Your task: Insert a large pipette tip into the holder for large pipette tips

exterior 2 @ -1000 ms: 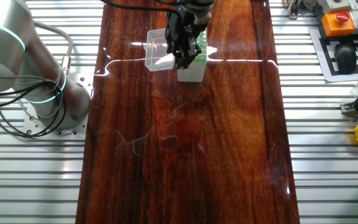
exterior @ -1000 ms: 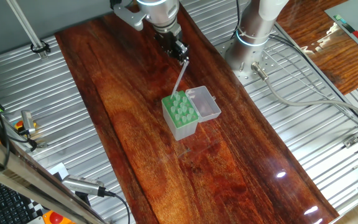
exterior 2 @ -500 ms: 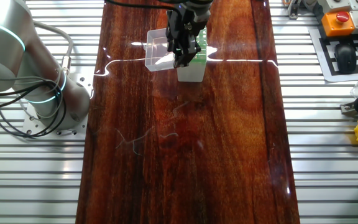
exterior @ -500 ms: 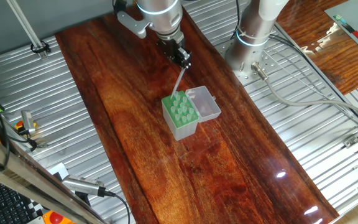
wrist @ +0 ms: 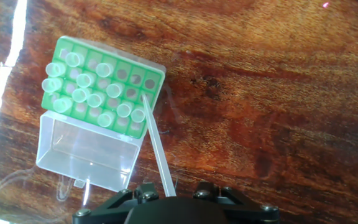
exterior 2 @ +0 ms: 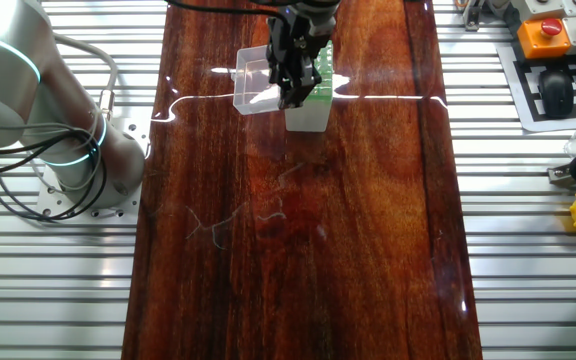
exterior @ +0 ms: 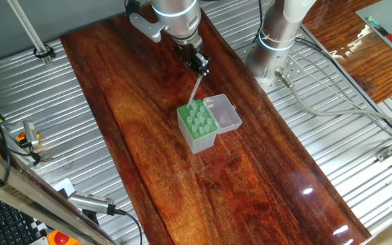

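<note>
Dark wooden bench carries the green pipette tip rack, clear lid open, near its far end. I see my gripper clamped on the large pipette tip, point at a rack-edge hole.

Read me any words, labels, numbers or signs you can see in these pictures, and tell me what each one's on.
No text can be read in any view.
The green tip rack, its clear lid and the pipette tip in the gripper carry no visible markings.
The keyboard and the orange button box at the table edge are too small and blurred to read.
</note>
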Available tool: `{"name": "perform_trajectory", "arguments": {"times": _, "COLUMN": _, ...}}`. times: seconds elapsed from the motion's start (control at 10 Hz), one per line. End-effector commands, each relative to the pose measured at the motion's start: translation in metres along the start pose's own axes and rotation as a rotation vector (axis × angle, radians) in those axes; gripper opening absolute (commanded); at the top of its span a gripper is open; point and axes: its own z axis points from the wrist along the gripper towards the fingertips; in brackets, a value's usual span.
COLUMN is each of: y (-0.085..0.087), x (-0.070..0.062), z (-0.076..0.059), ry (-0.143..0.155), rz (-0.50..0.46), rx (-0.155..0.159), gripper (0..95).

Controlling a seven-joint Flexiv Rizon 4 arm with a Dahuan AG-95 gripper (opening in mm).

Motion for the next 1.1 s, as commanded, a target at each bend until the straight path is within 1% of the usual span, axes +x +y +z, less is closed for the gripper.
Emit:
{"name": "perform_trajectory", "arguments": {"times": 0.1, "y": 0.0, "x": 0.001, "z": 0.0, "ry": -0.021, "rz": -0.024, "rx": -0.023, "gripper": 38.0}}
{"name": "perform_trajectory", "arguments": {"times": 0.2, "y": 0.0, "x": 0.001, "z": 0.0, "ry": -0.032, "rz": -0.024, "rx": -0.033, "gripper": 38.0}}
{"name": "perform_trajectory", "arguments": {"times": 0.3, "y": 0.0, "x": 0.001, "z": 0.0, "ry": -0.035, "rz": -0.022, "rx": -0.03, "gripper": 38.0}}
{"name": "perform_trajectory", "arguments": {"times": 0.4, "y": 0.0, "x": 0.001, "z": 0.0, "ry": -0.03, "rz": -0.023, "rx": -0.025, "gripper": 38.0}}
{"name": "perform_trajectory", "arguments": {"times": 0.6, "y": 0.0, "x": 0.001, "z": 0.0, "ry": -0.032, "rz": -0.044, "rx": -0.031, "gripper": 38.0}}
{"name": "perform_trajectory", "arguments": {"times": 0.8, "y": -0.001, "x": -0.001, "z": 0.007, "ry": -0.032, "rz": -0.051, "rx": -0.032, "gripper": 38.0}}
{"name": "perform_trajectory", "arguments": {"times": 1.1, "y": -0.003, "x": -0.002, "z": 0.013, "ry": -0.028, "rz": -0.062, "rx": -0.031, "gripper": 38.0}}
